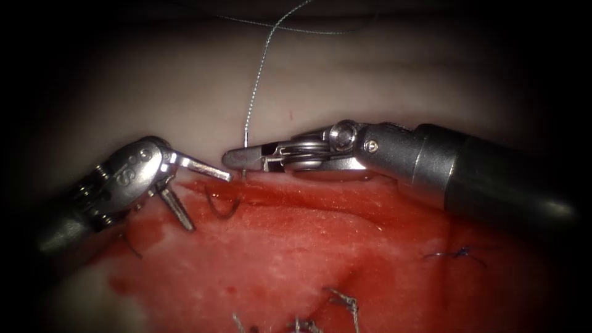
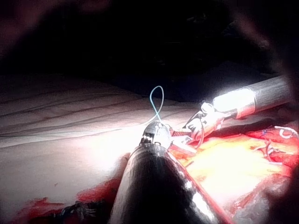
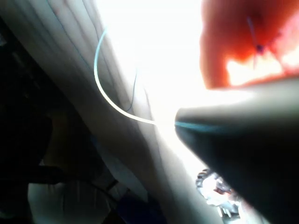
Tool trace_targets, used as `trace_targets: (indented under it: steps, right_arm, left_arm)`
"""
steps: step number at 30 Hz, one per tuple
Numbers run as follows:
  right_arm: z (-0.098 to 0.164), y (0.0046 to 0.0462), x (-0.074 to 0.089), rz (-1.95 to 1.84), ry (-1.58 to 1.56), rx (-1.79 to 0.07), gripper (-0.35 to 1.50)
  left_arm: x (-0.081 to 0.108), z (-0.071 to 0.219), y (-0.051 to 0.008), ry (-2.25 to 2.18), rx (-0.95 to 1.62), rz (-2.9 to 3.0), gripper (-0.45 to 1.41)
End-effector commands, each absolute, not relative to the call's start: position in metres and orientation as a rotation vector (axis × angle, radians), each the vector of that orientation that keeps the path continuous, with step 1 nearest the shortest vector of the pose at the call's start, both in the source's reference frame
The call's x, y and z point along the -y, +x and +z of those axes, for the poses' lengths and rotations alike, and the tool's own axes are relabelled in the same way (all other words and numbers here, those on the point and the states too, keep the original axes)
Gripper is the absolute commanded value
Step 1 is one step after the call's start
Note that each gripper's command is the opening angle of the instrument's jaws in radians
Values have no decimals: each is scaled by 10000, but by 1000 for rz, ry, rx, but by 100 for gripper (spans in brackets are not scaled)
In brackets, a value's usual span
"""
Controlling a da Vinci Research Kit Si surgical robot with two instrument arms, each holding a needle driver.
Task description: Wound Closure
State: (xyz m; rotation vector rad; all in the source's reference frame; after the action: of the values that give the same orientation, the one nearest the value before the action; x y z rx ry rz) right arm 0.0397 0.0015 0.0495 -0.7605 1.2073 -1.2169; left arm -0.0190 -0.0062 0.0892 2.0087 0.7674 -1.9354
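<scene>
The tissue (image 1: 296, 259) is red and wet, and its cut runs along the upper edge of the red area. My right tool (image 1: 230, 158) comes in from the right with its jaws shut on the needle (image 1: 244, 173) near its thread end. The needle stands steeply at the cut's edge with its lower part in the tissue. The thread (image 1: 258, 80) rises from the needle and crosses itself at the top. My left tool (image 1: 208, 201) sits left of the needle, jaws open and holding nothing. A dark curved line (image 1: 222, 213) lies on the tissue between them. The left wrist view shows the thread loop (image 2: 157, 99) and the right tool (image 2: 205, 122).
Tied stitches with cut ends (image 1: 345, 302) sit lower along the wound, and a blue knot (image 1: 459, 253) lies at the right. Pale skin (image 1: 370, 80) stretches behind the cut. Red fluid pools around the left tool's wrist (image 1: 132, 169).
</scene>
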Motion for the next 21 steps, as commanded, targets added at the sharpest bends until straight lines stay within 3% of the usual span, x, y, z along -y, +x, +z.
trace_targets:
  steps: [1, 2, 4, 5, 8, 9, 11, 12, 15, 17, 21]
  right_arm:
    - [484, 405, -29, -1211, -777, -1208, -35]
    - [484, 405, -29, -1211, -777, -1208, -35]
    - [483, 404, -30, -1208, -777, -1206, -35]
    - [482, 404, -31, -1206, -778, -1204, -35]
    - [481, 404, -32, -1339, -914, -1116, -35]
    - [481, 405, -33, -1428, -1002, -1045, -6]
    - [480, 406, -34, -1491, -1078, -952, 93]
    - [479, 407, -35, -1580, -1149, -892, 125]
    - [476, 410, -38, -1701, -1246, -768, 148]
    - [474, 409, -41, -1744, -1279, -719, 148]
    - [470, 403, -44, -1792, -1311, -625, 148]
  left_arm:
    - [51, 885, -195, 2004, -761, -1929, 27]
    - [55, 886, -200, 1998, -784, -1934, 24]
    - [60, 887, -207, 2001, -796, -1932, 0]
    - [61, 887, -210, 1999, -864, -1969, -45]
    - [57, 887, -202, 2007, -1025, -2258, -45]
    - [56, 888, -198, 2008, -1112, -2308, -45]
    - [53, 889, -196, 2011, -1198, -2364, -45]
    - [52, 889, -196, 1994, -1390, -2444, -45]
    - [50, 890, -196, 2020, -1768, -2540, -45]
    - [50, 892, -197, 2074, -1876, -2600, -45]
    - [47, 890, -198, 2059, -2326, -2571, -45]
